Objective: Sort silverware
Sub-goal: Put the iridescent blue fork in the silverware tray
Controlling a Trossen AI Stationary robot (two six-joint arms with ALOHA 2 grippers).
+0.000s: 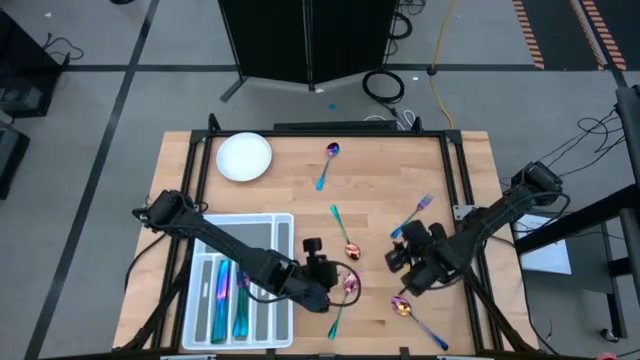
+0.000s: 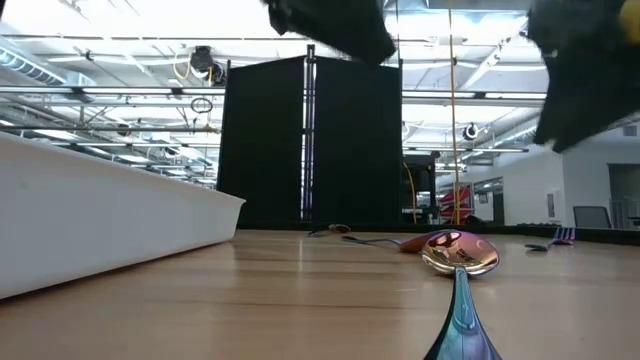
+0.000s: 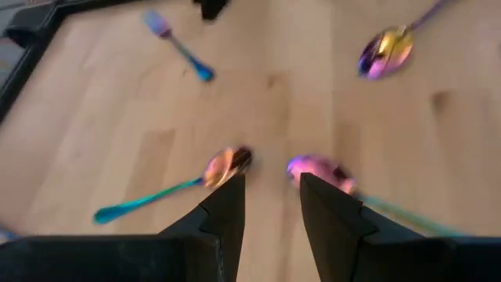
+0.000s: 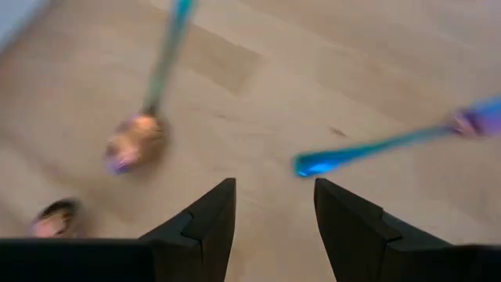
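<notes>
Robot lab in an open industrial hall

A wooden table (image 1: pixel 280 215) on a dark metal frame stands on grey floor marked with black tape lines (image 1: pixel 120 95); loose cables (image 1: pixel 385 85), a black partition (image 2: pixel 310 140) and exposed ceiling trusses (image 2: pixel 110 90) surround it.

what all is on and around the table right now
loose spoons: four, iridescent; one at the far middle, one mid-table, one by the left gripper, one at the near right
fork: one, iridescent blue-purple, right of centre
silverware in the tray: a few iridescent pieces, exact count unclear
compartment tray: one, translucent white, near left
plate: one, white, round, far left corner
table: one, light wood
black panel: one, on the floor behind the table
left gripper: open, over the table right of the tray
right gripper: open, over the right half, near the fork's handle
</notes>
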